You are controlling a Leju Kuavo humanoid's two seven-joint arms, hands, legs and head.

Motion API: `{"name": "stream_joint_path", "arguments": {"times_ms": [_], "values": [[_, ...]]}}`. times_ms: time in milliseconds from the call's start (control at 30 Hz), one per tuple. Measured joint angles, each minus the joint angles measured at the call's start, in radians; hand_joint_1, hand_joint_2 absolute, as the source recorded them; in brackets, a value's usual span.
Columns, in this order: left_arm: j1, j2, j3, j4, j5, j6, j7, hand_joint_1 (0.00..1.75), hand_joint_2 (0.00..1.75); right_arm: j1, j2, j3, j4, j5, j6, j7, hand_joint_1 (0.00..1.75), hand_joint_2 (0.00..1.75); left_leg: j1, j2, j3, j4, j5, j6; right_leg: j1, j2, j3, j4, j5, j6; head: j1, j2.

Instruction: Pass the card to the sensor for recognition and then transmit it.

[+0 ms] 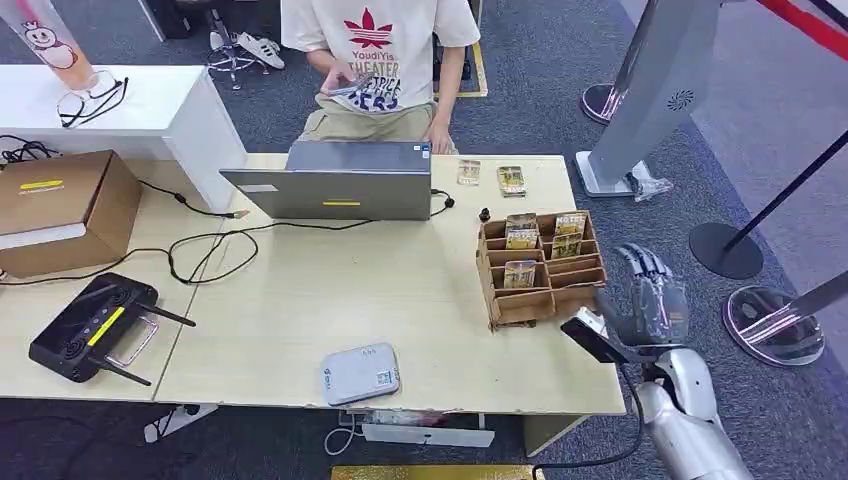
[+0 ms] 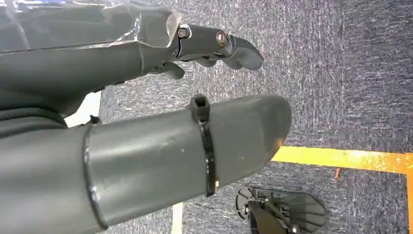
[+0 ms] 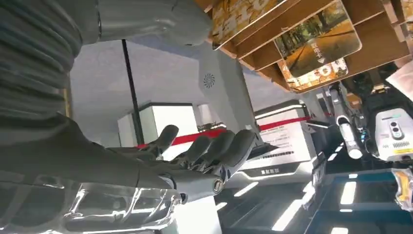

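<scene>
The robot's right hand (image 1: 655, 300), fingers spread and empty, hovers just beside the wooden card rack (image 1: 540, 265); a clean pinch on one card (image 1: 519, 274) should come first.

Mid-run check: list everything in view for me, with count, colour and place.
Card rack: one, brown, table's right side, beside the right hand.
Cards in rack: at least four, yellowish.
Loose cards: two, far edge by the laptop.
Laptop: one, grey, far centre.
Sensor: one, white-grey, near edge.
Controller: one, black, left.
Cardboard box: one, brown, far left.
Person: one, seated behind the laptop.
Right hand: empty, fingers apart.
Left hand: over carpet, empty.
</scene>
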Motion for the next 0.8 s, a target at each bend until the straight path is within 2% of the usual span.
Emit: {"name": "stream_joint_path", "arguments": {"times_ms": [300, 433, 800], "values": [[0.0, 0.001, 0.0, 0.0, 0.0, -0.005, -0.003, 0.0, 0.0, 0.005, 0.002, -0.002, 0.002, 0.008, 0.01, 0.002, 0.61, 1.75, 0.0, 0.0, 0.0, 0.0, 0.0, 0.0, 0.0, 0.0, 0.0, 0.0, 0.0, 0.0, 0.0, 0.0], [0.0, 0.002, 0.0, 0.0, 0.0, -0.008, -0.005, 0.0, 0.0, 0.004, 0.002, -0.002, 0.002, 0.035, 0.023, 0.012, 0.52, 1.75, 0.0, 0.0, 0.0, 0.0, 0.0, 0.0, 0.0, 0.0, 0.0, 0.0, 0.0, 0.0, 0.0, 0.0], [-0.001, 0.004, 0.0, 0.0, 0.003, -0.01, -0.005, 0.0, 0.0, -0.008, 0.005, 0.002, 0.006, 0.077, 0.062, 0.034, 0.54, 1.75, 0.0, 0.0, 0.0, 0.0, 0.0, 0.0, 0.0, 0.0, 0.0, 0.0, 0.0, 0.0, 0.0, 0.0]]}}
